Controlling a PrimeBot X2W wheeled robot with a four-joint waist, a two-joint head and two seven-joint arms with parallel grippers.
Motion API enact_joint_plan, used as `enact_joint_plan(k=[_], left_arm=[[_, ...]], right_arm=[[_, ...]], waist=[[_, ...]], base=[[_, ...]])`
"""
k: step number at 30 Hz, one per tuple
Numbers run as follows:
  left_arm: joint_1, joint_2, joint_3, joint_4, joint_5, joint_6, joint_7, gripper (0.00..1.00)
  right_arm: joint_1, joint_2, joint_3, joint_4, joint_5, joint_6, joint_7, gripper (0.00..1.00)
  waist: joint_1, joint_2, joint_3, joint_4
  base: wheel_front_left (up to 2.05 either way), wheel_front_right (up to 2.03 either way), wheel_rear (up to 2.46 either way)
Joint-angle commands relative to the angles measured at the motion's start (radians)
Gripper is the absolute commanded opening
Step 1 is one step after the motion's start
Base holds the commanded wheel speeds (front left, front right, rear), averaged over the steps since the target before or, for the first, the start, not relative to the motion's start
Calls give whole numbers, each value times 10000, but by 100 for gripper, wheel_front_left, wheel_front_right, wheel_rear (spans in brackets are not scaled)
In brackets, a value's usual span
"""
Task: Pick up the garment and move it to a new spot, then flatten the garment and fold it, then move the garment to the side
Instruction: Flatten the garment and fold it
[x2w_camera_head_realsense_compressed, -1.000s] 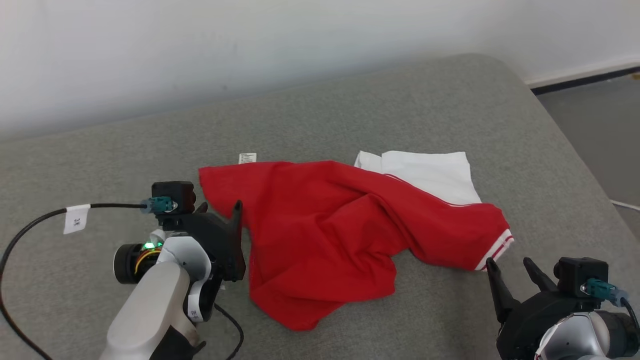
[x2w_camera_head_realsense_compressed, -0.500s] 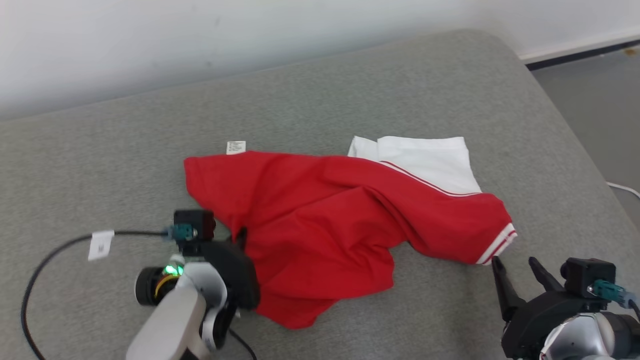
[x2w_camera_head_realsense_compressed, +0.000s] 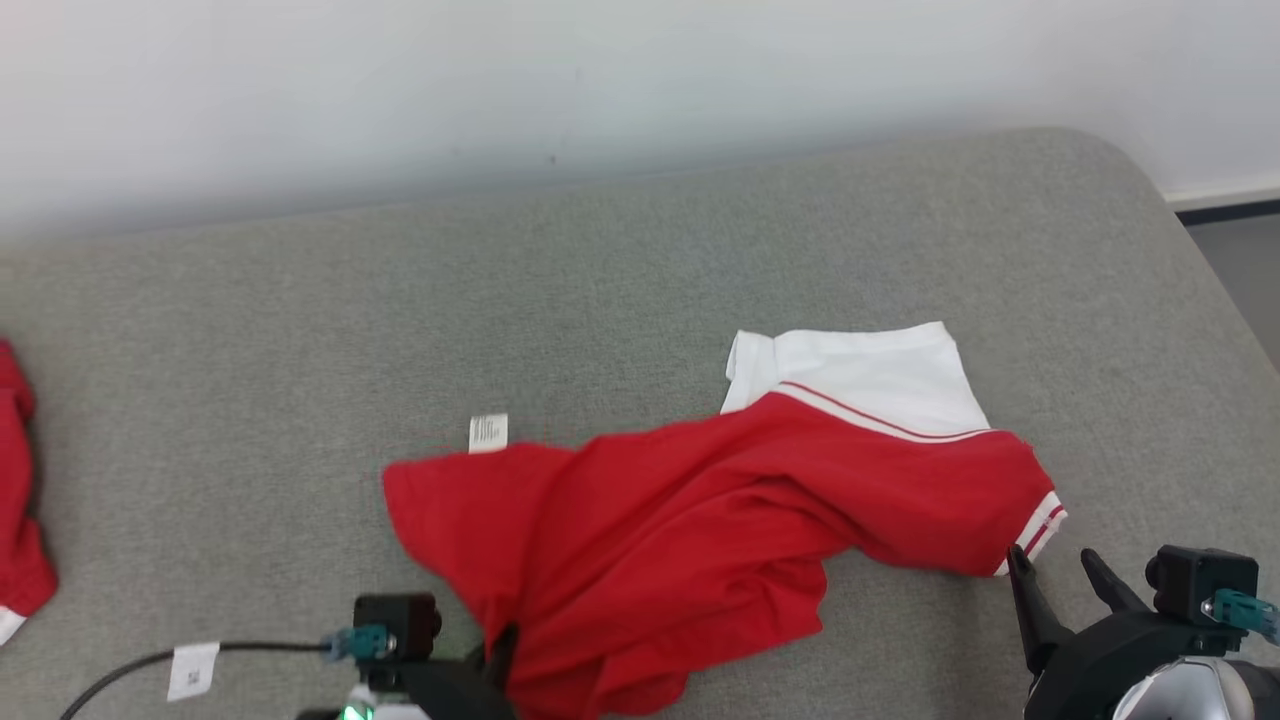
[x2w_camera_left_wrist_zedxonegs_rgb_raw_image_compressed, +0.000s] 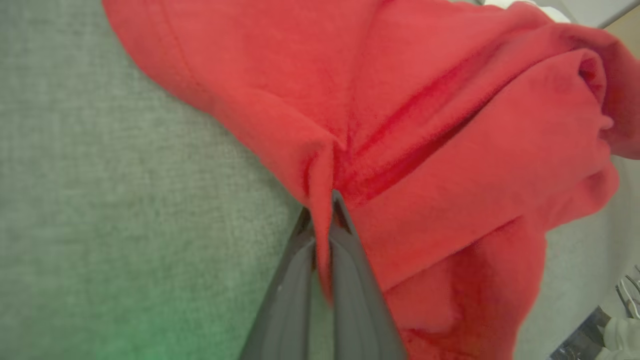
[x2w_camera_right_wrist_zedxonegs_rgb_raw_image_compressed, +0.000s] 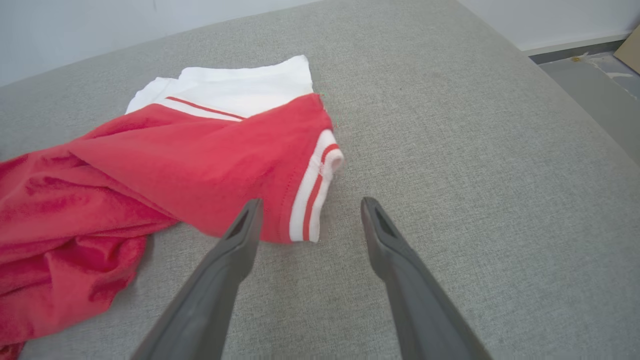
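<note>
Left end effector: pinches red garment | care label: print unreadable

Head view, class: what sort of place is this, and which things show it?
Probably a plain indoor room, perhaps a test space: a broad grey padded surface like a bed stands against a white wall, with a red and white garment on it and grey floor at the right.
</note>
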Motion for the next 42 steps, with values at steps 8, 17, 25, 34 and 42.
enact_joint_plan(k=[8, 17, 25, 34, 42], left_arm=[[674, 795, 572, -1947, -381, 768, 864, 100], [-1040, 1374, 938, -1204, 85, 1448, 1686, 100], [-2513, 1564, 528, 745, 515, 1275, 2137, 100], [-3083, 1510, 452, 1030, 588, 503, 1207, 0], [-4525, 1486, 235, 530, 2210, 320, -3314, 0]], right_arm=[[264, 12, -138, -150, -99, -18, 224, 100], [82, 10, 84, -256, 76, -18, 215, 100], [-192, 15, 268, -199, 109, -18, 81, 100], [-225, 11, 141, -28, 94, -19, -35, 100], [-220, 11, 368, 57, 19, -19, 2, 100]], waist=[[1, 0, -590, 212], [1, 0, -159, -277], [1, 0, 548, -842], [1, 0, 463, -782], [1, 0, -4, -482]], base=[[0, 0, 0], [0, 0, 0], [0, 0, 0], [0, 0, 0], [0, 0, 0]])
